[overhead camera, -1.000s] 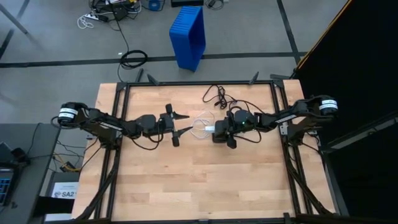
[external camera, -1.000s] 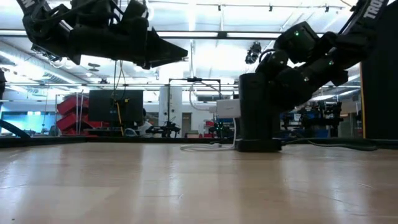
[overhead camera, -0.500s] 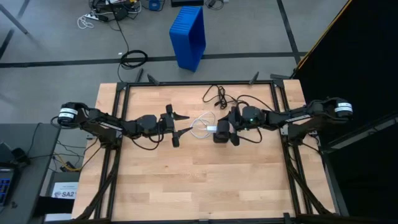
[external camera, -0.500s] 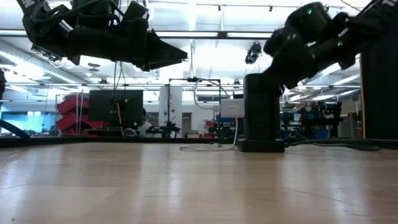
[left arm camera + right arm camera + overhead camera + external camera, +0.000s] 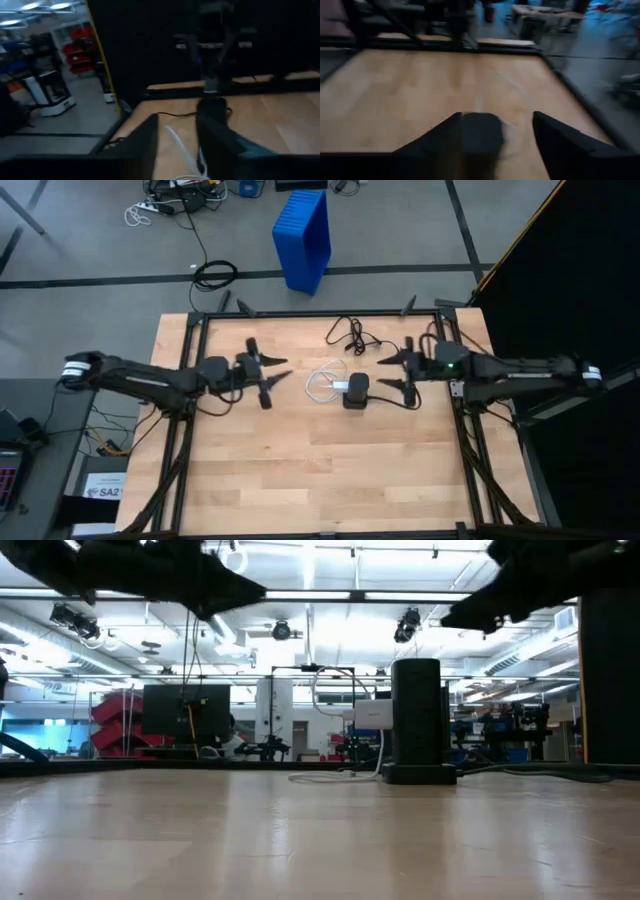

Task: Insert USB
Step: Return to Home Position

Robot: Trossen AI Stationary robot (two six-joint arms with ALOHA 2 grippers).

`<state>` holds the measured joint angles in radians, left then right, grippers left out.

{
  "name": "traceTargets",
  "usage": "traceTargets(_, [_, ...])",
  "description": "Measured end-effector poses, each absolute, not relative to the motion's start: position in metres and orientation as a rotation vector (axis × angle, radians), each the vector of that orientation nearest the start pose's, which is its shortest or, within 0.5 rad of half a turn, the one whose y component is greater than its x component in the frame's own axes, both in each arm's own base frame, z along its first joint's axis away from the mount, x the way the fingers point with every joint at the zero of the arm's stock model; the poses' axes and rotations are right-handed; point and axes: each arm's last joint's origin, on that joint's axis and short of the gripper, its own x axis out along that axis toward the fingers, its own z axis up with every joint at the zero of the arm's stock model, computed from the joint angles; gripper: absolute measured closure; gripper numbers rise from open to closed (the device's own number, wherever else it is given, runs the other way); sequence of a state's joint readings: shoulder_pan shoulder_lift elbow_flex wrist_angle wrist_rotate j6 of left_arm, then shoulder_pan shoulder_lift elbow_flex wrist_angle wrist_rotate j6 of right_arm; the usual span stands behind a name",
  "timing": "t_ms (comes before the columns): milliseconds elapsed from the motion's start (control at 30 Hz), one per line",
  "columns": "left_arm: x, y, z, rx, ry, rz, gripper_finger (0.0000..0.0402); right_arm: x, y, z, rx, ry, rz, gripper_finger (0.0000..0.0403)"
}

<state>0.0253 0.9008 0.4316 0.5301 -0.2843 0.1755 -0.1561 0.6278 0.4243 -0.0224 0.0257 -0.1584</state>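
The USB, a thin white cable wound in a small loop, lies on the table's middle. Its white plug end sits against the left side of the black adapter box, which stands upright on its base. My left gripper hovers open to the left of the loop, above the table. My right gripper hovers open to the right of the box. In the right wrist view the box shows ahead, between the fingers but apart from them.
The box's thin black cord curls toward the table's far edge. A black frame runs along the table's far edge and sides. A blue bin stands on the floor beyond. Bare wood lies toward the near edge.
My right gripper has let go of the black box, risen and drawn back toward the table's right edge. My left gripper has risen and drawn back toward the left edge. The box stays upright with the white plug at its side.
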Motion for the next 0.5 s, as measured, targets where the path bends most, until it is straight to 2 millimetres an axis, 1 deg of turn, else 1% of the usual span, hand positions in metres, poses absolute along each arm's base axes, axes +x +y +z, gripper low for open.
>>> traceTargets(33, [0.191,0.014,0.264,0.164,-0.051,0.322,0.0377,0.146,-0.025,0.246,-0.163,0.225,-0.171,0.0262])
traceTargets(67, [0.187,0.016,0.267,0.159,-0.068,0.331,0.0388,0.143,-0.026,0.246,-0.179,0.206,-0.177,0.0286])
traceTargets(167, [0.176,0.021,0.271,0.139,-0.059,0.361,0.0393,0.135,-0.027,0.244,-0.222,0.14,-0.163,0.0362])
traceTargets(200, [0.174,0.022,0.27,0.134,-0.045,0.371,0.0395,0.132,-0.027,0.242,-0.233,0.121,-0.149,0.0382])
traceTargets(233, [0.172,0.024,0.269,0.127,-0.041,0.379,0.0398,0.131,-0.027,0.241,-0.239,0.099,-0.143,0.0392])
traceTargets(400, [0.16,0.031,0.252,0.117,-0.027,0.409,0.0401,0.117,-0.032,0.229,-0.25,0.017,-0.202,0.0399])
traceTargets(500, [0.145,0.035,0.255,0.117,-0.098,0.452,0.0401,0.108,-0.036,0.225,-0.262,-0.037,-0.259,0.0401])
